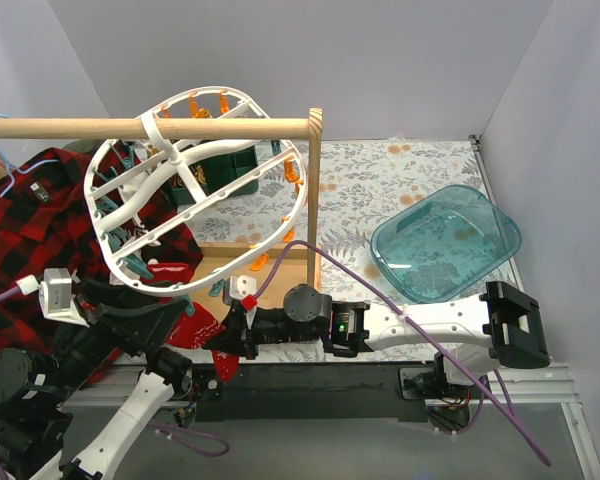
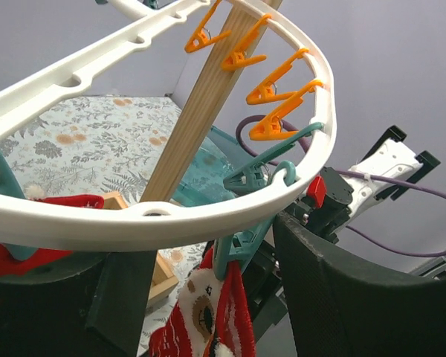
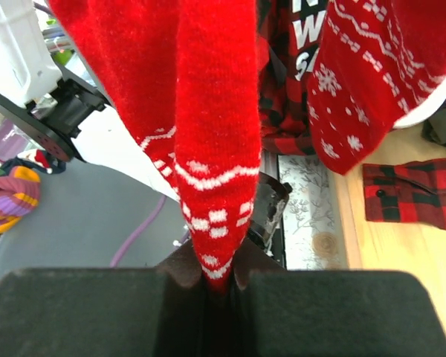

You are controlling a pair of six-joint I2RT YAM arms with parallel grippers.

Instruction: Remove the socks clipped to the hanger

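Across the whole top view I see the floral-patterned table [image 1: 410, 170]. At its left edge the red-and-black plaid shirt [image 1: 25, 225] hangs from the wooden rail stand [image 1: 314, 190], whose bar runs across the upper left of the frame. The white oval hanger [image 1: 183, 168] is hooked on that bar. It sits tilted with its face toward the camera and fills the upper centre-left. A clear teal tub [image 1: 445, 243] lies at centre right, well apart from the hanger.

On my right wrist view, a patterned red sock [image 3: 208, 149] hangs down the middle of the frame. The right gripper [image 3: 219, 279] is clamped on its toe at bottom centre, fingers pressed together around the fabric. A snowflake sock [image 3: 364, 89] hangs just beside it at upper right.

On my left wrist view, the hanger's rim sweeps across the frame above the left gripper [image 2: 208, 309]. Its fingers [image 2: 342, 297] are spread wide at the bottom corners. Between them a face-print sock [image 2: 204, 327] dangles from a teal clip [image 2: 238, 245] on the rim. A row of orange clips [image 2: 271, 89] hangs along the rim at upper right.
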